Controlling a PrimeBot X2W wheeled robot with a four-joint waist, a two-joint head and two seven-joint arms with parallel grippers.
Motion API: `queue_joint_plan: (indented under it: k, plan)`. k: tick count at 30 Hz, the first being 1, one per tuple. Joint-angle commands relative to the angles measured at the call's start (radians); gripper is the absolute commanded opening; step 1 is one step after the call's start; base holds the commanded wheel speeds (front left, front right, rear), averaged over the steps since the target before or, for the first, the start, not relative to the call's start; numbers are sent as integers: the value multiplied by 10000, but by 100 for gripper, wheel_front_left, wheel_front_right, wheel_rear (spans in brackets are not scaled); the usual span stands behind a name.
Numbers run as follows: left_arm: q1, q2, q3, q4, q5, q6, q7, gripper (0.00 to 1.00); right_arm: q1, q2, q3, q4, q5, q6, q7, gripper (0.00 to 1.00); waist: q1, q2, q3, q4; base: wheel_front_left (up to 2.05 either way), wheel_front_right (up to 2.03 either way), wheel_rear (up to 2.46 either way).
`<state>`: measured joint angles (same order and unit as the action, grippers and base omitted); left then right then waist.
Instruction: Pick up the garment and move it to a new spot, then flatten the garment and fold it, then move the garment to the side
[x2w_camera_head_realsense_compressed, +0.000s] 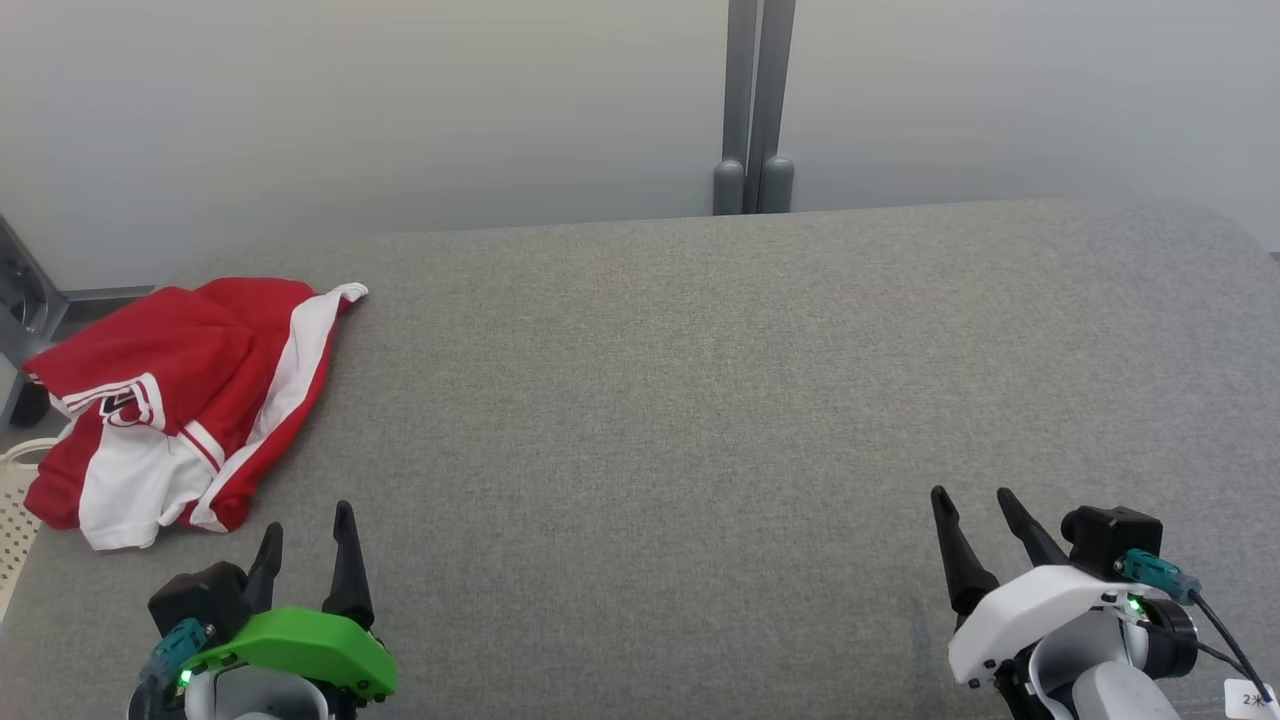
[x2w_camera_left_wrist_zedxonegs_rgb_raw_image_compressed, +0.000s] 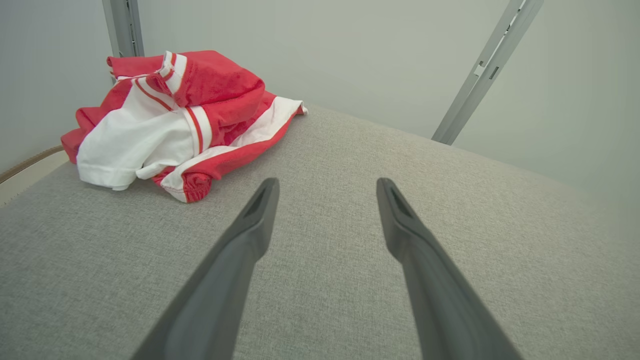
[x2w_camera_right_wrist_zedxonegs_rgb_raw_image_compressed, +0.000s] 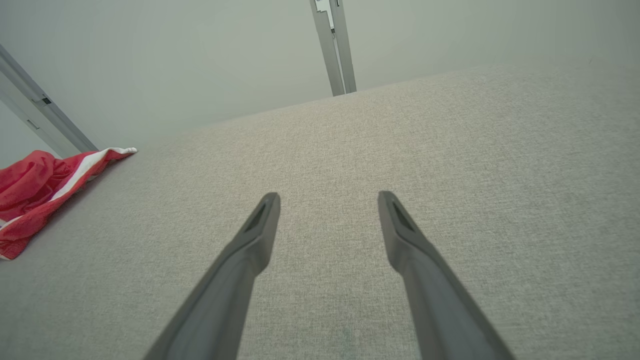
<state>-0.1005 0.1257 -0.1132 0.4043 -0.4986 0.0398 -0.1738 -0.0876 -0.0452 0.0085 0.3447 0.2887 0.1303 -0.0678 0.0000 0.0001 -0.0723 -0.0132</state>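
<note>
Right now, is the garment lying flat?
No, the garment sits in a crumpled heap, folds piled on one another, on the grey table.

Count on inspection: one red-and-white garment (x2w_camera_head_realsense_compressed: 190, 400); one grey fabric table (x2w_camera_head_realsense_compressed: 700, 400); two grey posts (x2w_camera_head_realsense_compressed: 775, 100) behind it; two grippers of mine, left gripper (x2w_camera_head_realsense_compressed: 307, 520) and right gripper (x2w_camera_head_realsense_compressed: 970, 494), two fingers each.

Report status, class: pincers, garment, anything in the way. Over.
Left pincer open, empty. Right pincer open, empty. Red-and-white garment crumpled at grey table left edge, untouched. Nothing in the way.
</note>
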Motion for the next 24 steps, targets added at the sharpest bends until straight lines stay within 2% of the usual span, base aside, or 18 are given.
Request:
queue_joint_plan:
  k: [1,24]
  plan:
    - [-252,120,-26,-25,181,49,-74,100,-72,-55,-12,-11,-229,5,-58,100,0,-1,-3,-7,0,0,0]
    - [-251,319,-416,322,1486,397,-210,100,-232,-65,86,481,-1940,5,-233,100,0,-1,-169,-88,0,0,0]
